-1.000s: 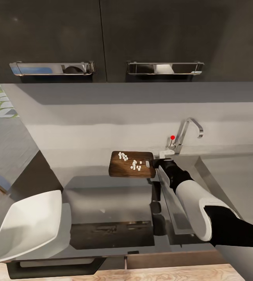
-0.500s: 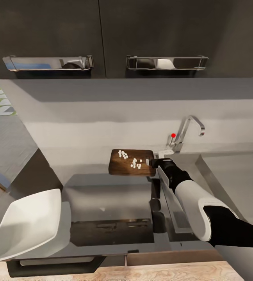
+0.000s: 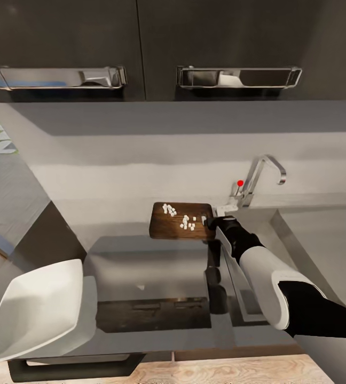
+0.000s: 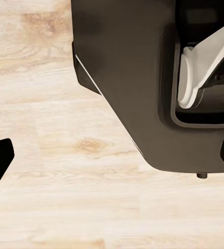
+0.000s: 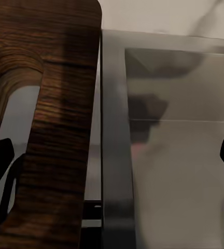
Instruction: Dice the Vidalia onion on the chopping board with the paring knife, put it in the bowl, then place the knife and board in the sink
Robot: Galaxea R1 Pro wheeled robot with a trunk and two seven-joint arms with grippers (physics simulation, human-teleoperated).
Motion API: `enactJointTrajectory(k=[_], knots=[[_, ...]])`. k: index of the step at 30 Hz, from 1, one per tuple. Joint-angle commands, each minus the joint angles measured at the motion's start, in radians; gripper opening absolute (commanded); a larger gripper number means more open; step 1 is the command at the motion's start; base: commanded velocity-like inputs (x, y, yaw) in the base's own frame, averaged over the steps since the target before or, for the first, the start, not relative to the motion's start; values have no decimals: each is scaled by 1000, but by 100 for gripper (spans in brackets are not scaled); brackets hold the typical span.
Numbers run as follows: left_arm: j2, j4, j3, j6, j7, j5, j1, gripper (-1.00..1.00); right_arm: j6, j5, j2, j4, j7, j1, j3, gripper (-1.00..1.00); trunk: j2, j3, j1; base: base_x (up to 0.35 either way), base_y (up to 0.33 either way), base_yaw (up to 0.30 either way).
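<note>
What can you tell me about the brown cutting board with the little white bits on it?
The chopping board is a dark brown wooden rectangle with rounded corners, lying flat on the grey countertop just beside the sink. Small white onion pieces are scattered on top. Its slot-shaped handle hole is at the end nearest the right gripper, whose open fingers straddle that edge.

A domestic kitchen, rendered in simulation: glossy black upper cabinets (image 3: 141, 42) with chrome bar handles (image 3: 240, 77) hang above a grey wall (image 3: 141, 154) and a long grey worktop (image 3: 141, 256). At the worktop's far side an angular chrome tap (image 3: 261, 176) with a red-knobbed lever (image 3: 240, 183) rises over a stainless steel sink (image 3: 301, 234). A dark wooden chopping board (image 3: 181, 221) scattered with white diced onion (image 3: 183, 221) lies beside the basin, and a white squarish bowl (image 3: 37, 306) sits near the worktop's front edge. Light wood floor (image 4: 50, 155) runs beneath.
</note>
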Motion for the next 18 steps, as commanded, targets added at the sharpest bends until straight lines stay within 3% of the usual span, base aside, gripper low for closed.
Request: enactJointTrajectory(k=[1, 18], knots=[[1, -2, -9, -1, 6, 8, 0, 100, 5, 10, 1, -1, 1, -1, -8, 100, -2, -3, 1, 0, 0, 0], [1, 0, -8, 0, 6, 8, 0, 100, 9, 10, 6, 18, -1, -1, -7, 100, -2, -14, 1, 0, 0, 0]])
